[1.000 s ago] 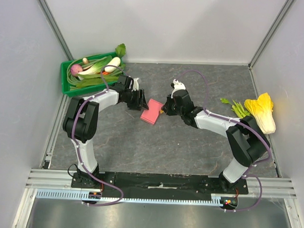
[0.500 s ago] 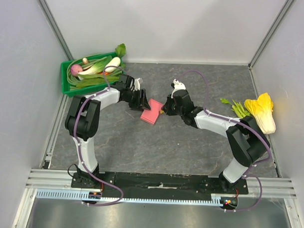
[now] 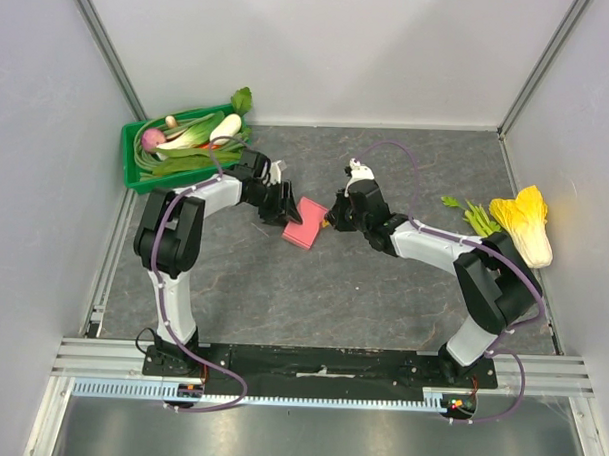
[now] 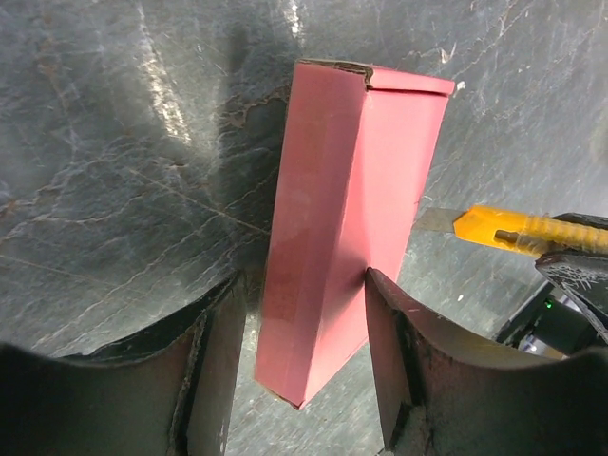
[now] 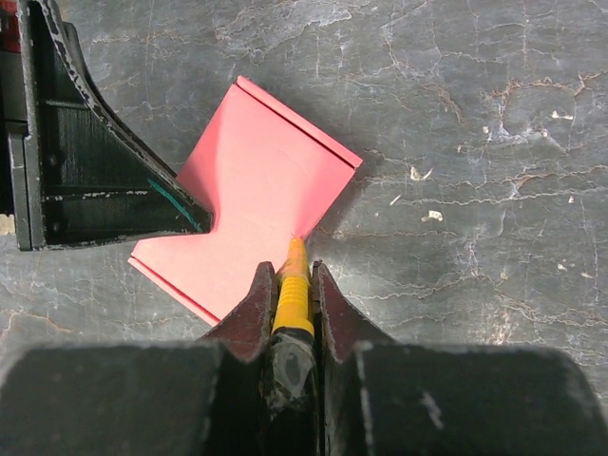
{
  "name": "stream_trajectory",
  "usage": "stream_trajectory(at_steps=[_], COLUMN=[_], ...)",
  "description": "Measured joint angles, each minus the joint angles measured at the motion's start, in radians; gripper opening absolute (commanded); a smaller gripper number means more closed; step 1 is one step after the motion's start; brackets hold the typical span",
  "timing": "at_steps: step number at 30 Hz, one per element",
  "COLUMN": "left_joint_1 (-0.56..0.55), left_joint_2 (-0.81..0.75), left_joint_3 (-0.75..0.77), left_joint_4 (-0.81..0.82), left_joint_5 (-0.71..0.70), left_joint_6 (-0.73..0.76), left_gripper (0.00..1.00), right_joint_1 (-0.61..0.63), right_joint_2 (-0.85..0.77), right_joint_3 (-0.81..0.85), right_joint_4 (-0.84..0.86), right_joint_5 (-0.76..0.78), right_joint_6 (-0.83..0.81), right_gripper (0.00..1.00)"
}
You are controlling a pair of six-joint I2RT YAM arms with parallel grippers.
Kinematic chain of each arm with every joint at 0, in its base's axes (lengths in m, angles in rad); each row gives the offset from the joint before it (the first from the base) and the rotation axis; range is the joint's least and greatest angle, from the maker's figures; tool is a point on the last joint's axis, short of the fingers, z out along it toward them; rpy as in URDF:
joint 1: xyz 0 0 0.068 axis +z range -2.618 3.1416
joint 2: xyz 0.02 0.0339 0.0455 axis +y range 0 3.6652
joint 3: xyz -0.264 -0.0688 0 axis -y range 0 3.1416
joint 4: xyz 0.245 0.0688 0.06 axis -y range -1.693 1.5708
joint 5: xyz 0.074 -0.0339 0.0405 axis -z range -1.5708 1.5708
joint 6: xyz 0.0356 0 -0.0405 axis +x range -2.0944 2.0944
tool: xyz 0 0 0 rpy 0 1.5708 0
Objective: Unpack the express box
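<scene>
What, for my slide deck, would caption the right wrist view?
Right fingers clamp a yellow utility knife, blade tip at the edge of the pink express box held by the left fingers.

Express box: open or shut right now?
Shut. In the left wrist view the express box has only a narrow dark gap at its end flap; the yellow knife blade sits at its edge.

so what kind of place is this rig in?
Probably a lab test cell, not a real packing area: plain grey walls on aluminium posts, a mounting rail along the table edge, and staged props, a crate of vegetables, a cabbage, one pink box.
</scene>
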Motion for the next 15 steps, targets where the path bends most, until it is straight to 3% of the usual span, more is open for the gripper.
stream_trajectory(at_steps=[7,10,13,15], left_joint_1=[0.000,0.000,0.000,0.000], left_joint_2=[0.027,0.039,0.043,0.043], left_joint_3=[0.005,0.006,0.006,0.008], left_joint_4=[0.004,0.005,0.005,0.005], left_joint_5=[0.130,0.185,0.213,0.225], left_joint_6=[-0.021,-0.032,-0.039,-0.040], left_gripper=[0.56,0.49,0.35,0.33], right_joint_1=[-0.002,-0.004,-0.006,-0.006], right_joint_2=[0.000,0.005,0.006,0.006], right_joint_3=[0.000,-0.013,-0.014,-0.014], right_joint_4=[-0.021,-0.064,-0.066,-0.066], right_joint_5=[0.010,0.020,0.023,0.024], right_joint_6=[-0.001,-0.005,-0.002,-0.002], right_gripper=[0.00,0.00,0.00,0.00])
